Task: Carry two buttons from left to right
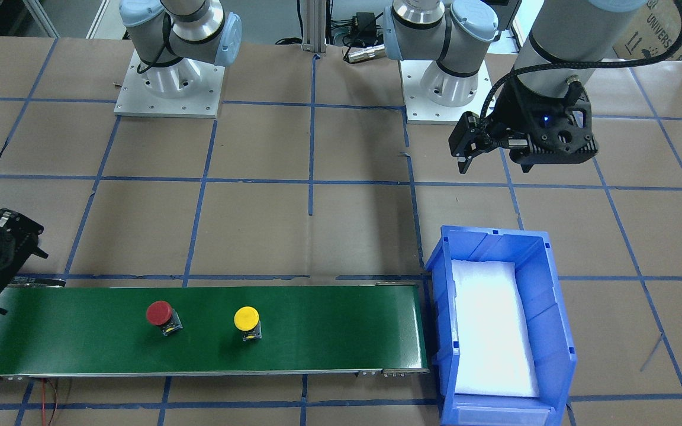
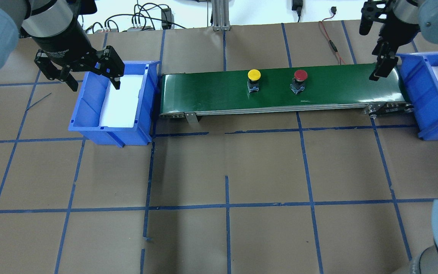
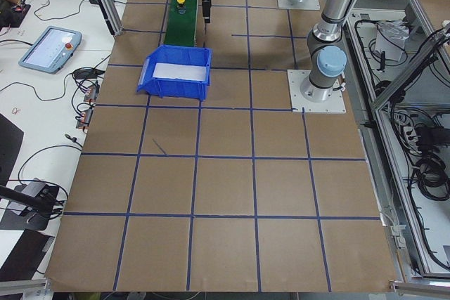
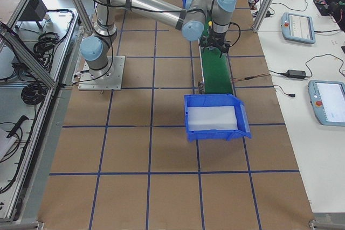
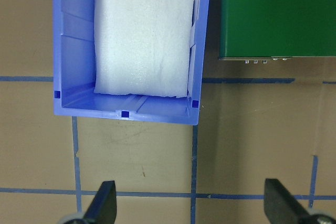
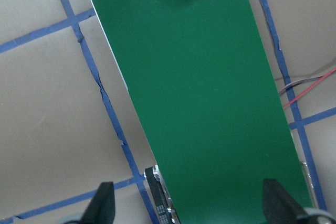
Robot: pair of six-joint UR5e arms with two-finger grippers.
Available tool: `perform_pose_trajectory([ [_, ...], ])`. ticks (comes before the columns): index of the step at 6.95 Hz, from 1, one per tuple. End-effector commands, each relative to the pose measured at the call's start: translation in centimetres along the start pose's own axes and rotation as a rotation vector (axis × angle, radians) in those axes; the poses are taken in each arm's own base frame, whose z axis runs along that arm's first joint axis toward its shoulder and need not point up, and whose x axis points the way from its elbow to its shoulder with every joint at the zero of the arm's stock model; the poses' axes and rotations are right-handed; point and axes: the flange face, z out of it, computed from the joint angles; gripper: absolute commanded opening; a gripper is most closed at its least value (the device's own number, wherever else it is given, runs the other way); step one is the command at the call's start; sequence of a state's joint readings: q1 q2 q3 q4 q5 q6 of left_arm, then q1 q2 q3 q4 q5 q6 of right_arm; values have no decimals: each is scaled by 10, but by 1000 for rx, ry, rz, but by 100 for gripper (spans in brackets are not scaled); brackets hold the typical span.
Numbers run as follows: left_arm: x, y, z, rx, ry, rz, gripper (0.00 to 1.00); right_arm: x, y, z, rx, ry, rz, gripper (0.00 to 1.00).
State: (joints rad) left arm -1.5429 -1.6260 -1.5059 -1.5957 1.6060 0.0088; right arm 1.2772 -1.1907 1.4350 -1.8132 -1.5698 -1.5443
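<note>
Overhead exterior view looks down on a brown worktop (image 2: 264,171) crossed by blue tape lines (image 2: 306,163), with a green conveyor belt (image 2: 340,85) running parallel to the far edge, the one opposite the robot's bases. A blue left bin (image 2: 89,114) lined with a white foam pad (image 2: 122,101) sits just beside the belt's left end, and a blue right bin (image 2: 420,102) sits just beside its right end. The yellow button (image 2: 253,80) and the red button (image 2: 299,81) both stand upright on the belt, apart from each other, on either side of its middle: the yellow one lies toward the worktop's left edge, the red one toward its right edge. Neither button touches a gripper. The left gripper (image 5: 189,182) hangs released and empty, its fingers (image 5: 107,203) spread wide, above bare worktop on the robot's side of the left bin. The right gripper (image 6: 188,182) is likewise released and holds nothing, its fingers (image 6: 278,205) wide apart over the belt's right end, well apart from the red button.
</note>
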Motion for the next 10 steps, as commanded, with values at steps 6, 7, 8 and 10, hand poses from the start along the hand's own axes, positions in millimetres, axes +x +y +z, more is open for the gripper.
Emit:
perform_pose_trajectory([
  [6,0,0,2,-5,-5,1,100,33,25,41,25,-14,-153,100],
  [7,0,0,2,-5,-5,1,100,31,25,38,25,-11,-163,100],
  [8,0,0,2,-5,-5,1,100,31,25,35,24,-5,-165,100],
  [10,-1,0,2,-5,-5,-1,100,25,26,35,19,-12,-182,100],
])
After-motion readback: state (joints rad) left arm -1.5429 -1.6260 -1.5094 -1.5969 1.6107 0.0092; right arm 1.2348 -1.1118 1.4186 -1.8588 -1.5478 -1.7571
